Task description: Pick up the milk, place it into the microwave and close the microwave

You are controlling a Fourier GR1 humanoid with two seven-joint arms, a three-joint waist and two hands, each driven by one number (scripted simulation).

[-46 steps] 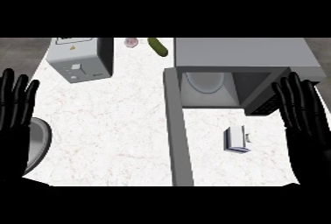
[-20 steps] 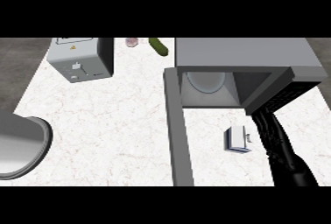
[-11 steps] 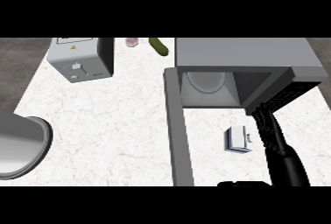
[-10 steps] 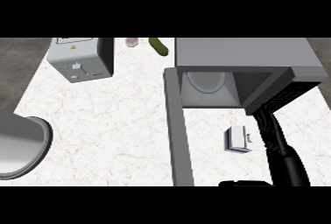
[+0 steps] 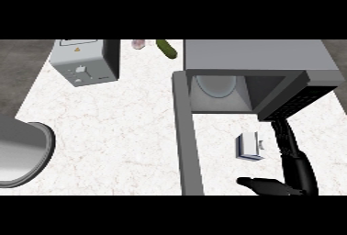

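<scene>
Right hand drops beside the milk; left hand gone from view

Earlier both hands rested open and upright at the view's side edges. Now the right hand (image 5: 288,151) stretches edge-on just right of the milk (image 5: 249,147), fingers pointing toward the microwave (image 5: 254,75), its thumb (image 5: 261,185) now showing low below the carton. The left hand has left the picture.

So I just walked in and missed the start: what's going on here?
The robot is going for the milk, which stands on the counter in front of the open microwave. Its right hand is just right of the carton, fingers stretched toward the microwave, not gripping yet. The left hand is out of view.
</scene>
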